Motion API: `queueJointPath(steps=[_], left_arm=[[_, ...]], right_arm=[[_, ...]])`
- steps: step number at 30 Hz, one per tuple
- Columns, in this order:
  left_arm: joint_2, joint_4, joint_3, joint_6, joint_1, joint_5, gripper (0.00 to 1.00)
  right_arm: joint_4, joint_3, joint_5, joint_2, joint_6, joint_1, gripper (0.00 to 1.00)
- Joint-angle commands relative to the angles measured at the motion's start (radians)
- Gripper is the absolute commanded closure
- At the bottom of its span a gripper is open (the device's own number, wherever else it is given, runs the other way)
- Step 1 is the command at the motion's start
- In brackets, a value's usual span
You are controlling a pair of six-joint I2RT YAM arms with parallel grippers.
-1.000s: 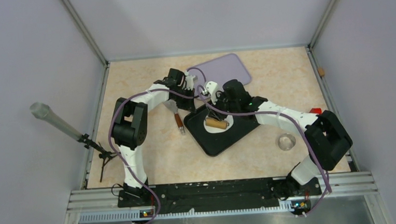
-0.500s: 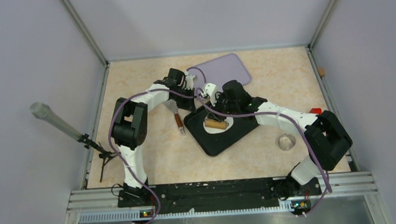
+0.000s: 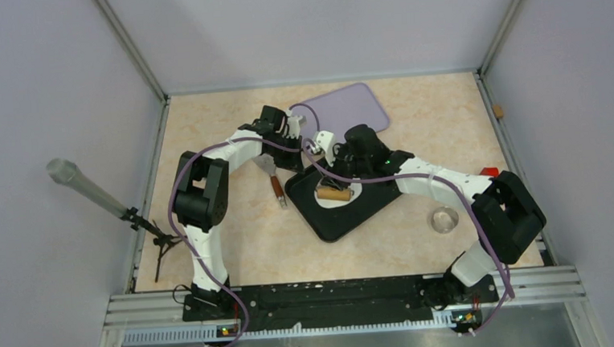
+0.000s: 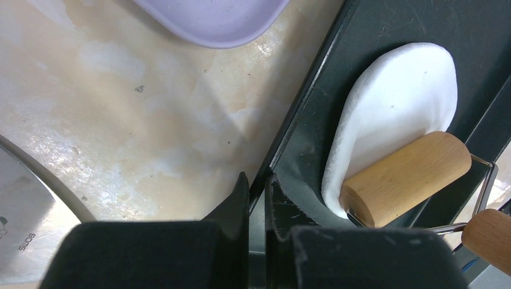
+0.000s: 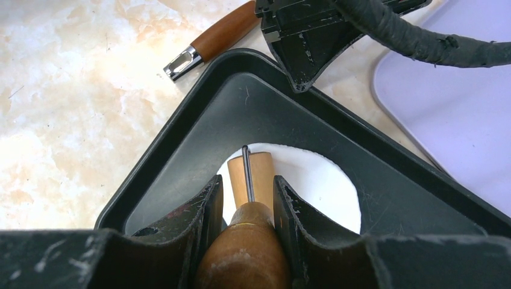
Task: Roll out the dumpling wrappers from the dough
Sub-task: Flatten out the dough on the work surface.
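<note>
The dough (image 4: 398, 102) lies as a flattened white oval sheet on the black tray (image 3: 347, 219). A wooden roller (image 4: 410, 177) rests on the sheet's near end. My right gripper (image 5: 247, 186) is shut on the roller's wooden handle (image 5: 244, 253), and the drum (image 5: 256, 171) sits on the dough (image 5: 316, 180) ahead of the fingers. My left gripper (image 4: 258, 179) is shut on the tray's rim (image 4: 301, 114) at the far left corner. From above, the left gripper (image 3: 302, 167) and right gripper (image 3: 339, 178) stand close together. The dumpling wrappers are out of view.
A lilac board (image 3: 340, 111) lies just behind the tray. A wood-handled scraper (image 3: 274, 179) lies left of the tray. A small glass dish (image 3: 443, 219) stands to the right, a red object (image 3: 489, 172) beyond it. A grey rod on a stand (image 3: 87, 191) is at the far left.
The right gripper has shifted the roller slightly to the left across the dough. The left gripper holds the tray rim as before.
</note>
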Motion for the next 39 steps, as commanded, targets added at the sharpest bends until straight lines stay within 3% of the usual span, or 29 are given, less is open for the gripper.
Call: queueJointPath(steps=[1, 26, 34, 39], left_arm=[[0.067, 0.043, -0.017, -0.045, 0.002, -0.094, 1.00], [0.061, 0.044, -0.015, -0.047, 0.004, -0.085, 1.00], [0.062, 0.045, -0.015, -0.049, 0.004, -0.087, 1.00], [0.065, 0.046, -0.016, -0.051, 0.003, -0.092, 1.00]], right_arm=[[-0.407, -0.119, -0.241, 0.112, 0.098, 0.077, 1.00], [-0.631, -0.085, -0.307, 0.107, -0.234, 0.078, 1.00], [-0.640, -0.118, -0.332, 0.001, -0.333, 0.076, 1.00], [-0.517, -0.047, -0.215, -0.060, -0.184, 0.078, 1.00]])
